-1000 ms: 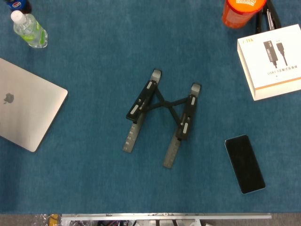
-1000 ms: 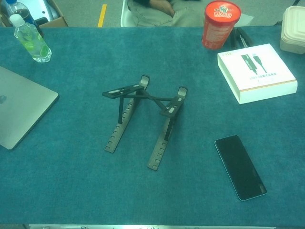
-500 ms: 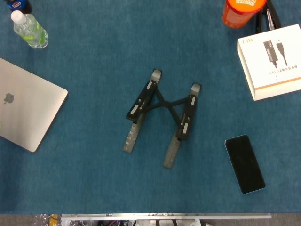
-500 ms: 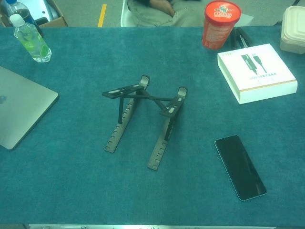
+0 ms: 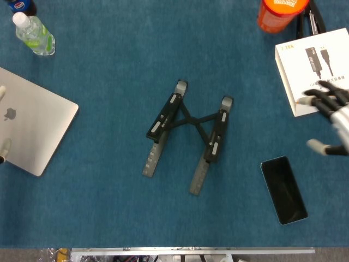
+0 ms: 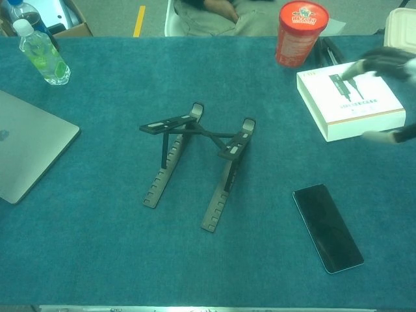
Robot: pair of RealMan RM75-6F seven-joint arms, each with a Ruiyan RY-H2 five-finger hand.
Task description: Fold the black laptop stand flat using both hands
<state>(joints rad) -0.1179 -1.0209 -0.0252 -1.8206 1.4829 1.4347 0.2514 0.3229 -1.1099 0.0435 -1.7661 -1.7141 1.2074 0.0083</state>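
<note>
The black laptop stand (image 5: 186, 136) is seen unfolded at mid-table, its two notched legs joined by crossed braces, well to the left of the right hand (image 5: 330, 121), which is shown with fingers spread and nothing held above the white cable box (image 5: 311, 76). Only in the chest view are the stand's raised arms seen lifted off the blue felt tablecloth (image 6: 97, 227), with a beige lidded container (image 6: 400, 29) visible beyond the hand. At the head view's left edge, pale fingertips (image 5: 3, 144) of the left hand are glimpsed over the matte silver MacBook (image 5: 32, 128); its grip cannot be told. A glossy black smartphone (image 5: 283, 189) lies below the right hand. Half a second earlier neither hand was in frame; the stand is unchanged.
</note>
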